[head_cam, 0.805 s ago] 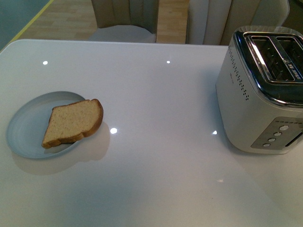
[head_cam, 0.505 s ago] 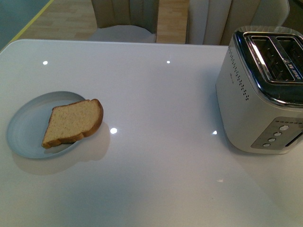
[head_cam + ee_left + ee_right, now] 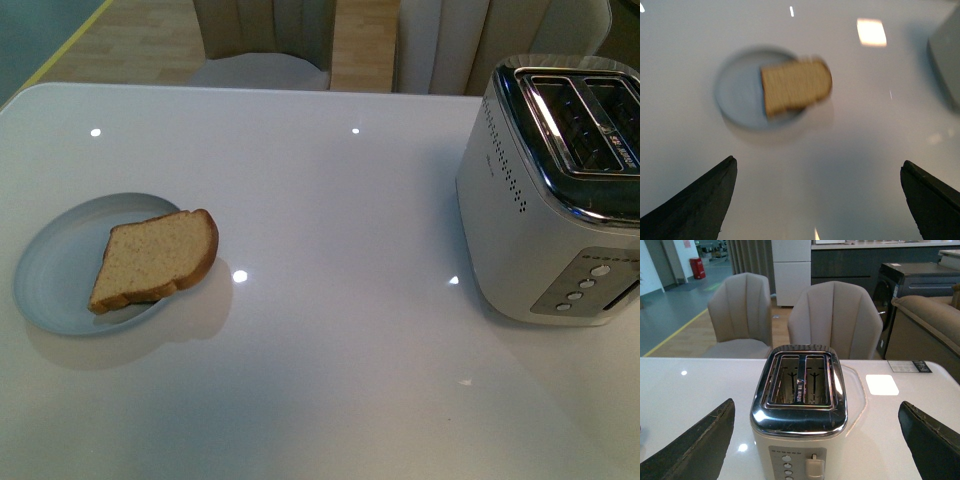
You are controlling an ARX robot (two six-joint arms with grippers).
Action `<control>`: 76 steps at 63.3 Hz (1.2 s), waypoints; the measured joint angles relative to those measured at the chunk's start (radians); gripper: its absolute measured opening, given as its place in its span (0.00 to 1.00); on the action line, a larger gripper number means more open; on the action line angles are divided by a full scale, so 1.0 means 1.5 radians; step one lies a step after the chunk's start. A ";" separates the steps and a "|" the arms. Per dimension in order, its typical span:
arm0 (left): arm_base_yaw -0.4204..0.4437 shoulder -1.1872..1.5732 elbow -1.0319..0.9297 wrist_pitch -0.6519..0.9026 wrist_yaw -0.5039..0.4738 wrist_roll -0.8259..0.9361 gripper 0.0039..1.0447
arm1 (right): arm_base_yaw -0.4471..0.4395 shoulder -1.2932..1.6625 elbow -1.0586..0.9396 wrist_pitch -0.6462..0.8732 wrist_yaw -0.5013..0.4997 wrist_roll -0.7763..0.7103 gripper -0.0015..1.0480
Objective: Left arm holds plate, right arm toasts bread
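As both sets of jaws stand wide apart and hold nothing, I list from them outward.

- Left gripper [image 3: 818,160], black, wedge-fingered: above the glossy white table [image 3: 330,180], clear of the round pale blue-grey plate [image 3: 45,270] ahead of it. My left wrist view is slightly blurred.
- Right gripper [image 3: 817,401], same black wedges: facing the white two-slot toaster with chrome top [image 3: 799,390], not touching it.
- Slice of light brown wholemeal bread with darker crust [image 3: 155,258]: lying flat on the plate, rounded top overhanging the rim on the toaster side.
- Plate and toaster: well apart on the table, left and right.
- Two beige padded chairs [image 3: 742,310]: beyond the table's far edge.
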 joint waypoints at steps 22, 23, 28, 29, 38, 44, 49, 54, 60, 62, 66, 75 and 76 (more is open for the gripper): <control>0.053 0.358 0.068 0.253 0.023 0.045 0.93 | 0.000 0.000 0.000 0.000 0.002 0.000 0.92; 0.053 0.369 0.072 0.260 0.025 0.043 0.93 | 0.000 0.000 0.000 0.000 0.002 0.000 0.92; 0.056 0.458 0.103 0.320 0.029 0.038 0.93 | 0.000 0.000 0.000 0.000 0.002 0.000 0.92; 0.058 0.480 0.111 0.336 0.029 0.037 0.93 | 0.000 0.000 0.000 0.000 0.002 0.000 0.92; 0.074 0.628 0.160 0.427 0.030 0.030 0.93 | 0.000 0.000 0.000 0.000 0.002 0.000 0.92; 0.092 0.713 0.182 0.471 0.032 0.030 0.93 | 0.000 0.000 0.000 0.000 0.002 0.000 0.92; 0.106 0.788 0.203 0.501 0.029 0.033 0.93 | 0.000 0.000 0.000 0.000 0.002 0.000 0.92; 0.119 0.866 0.230 0.525 0.021 0.036 0.93 | 0.000 0.000 0.000 0.000 0.002 0.000 0.92; 0.129 0.954 0.266 0.550 0.008 0.036 0.93 | 0.000 0.000 0.000 0.000 0.002 0.000 0.92; 0.132 0.981 0.278 0.556 0.004 0.036 0.93 | 0.000 0.000 0.000 0.000 0.002 0.000 0.92; 0.137 1.032 0.301 0.563 -0.007 0.036 0.93 | 0.000 0.000 0.000 0.000 0.002 0.000 0.92; 0.141 1.136 0.361 0.566 -0.023 0.031 0.93 | 0.000 0.000 0.000 0.000 0.002 0.000 0.92; 0.141 1.145 0.368 0.566 -0.024 0.031 0.93 | 0.000 0.000 0.000 0.000 0.002 0.000 0.92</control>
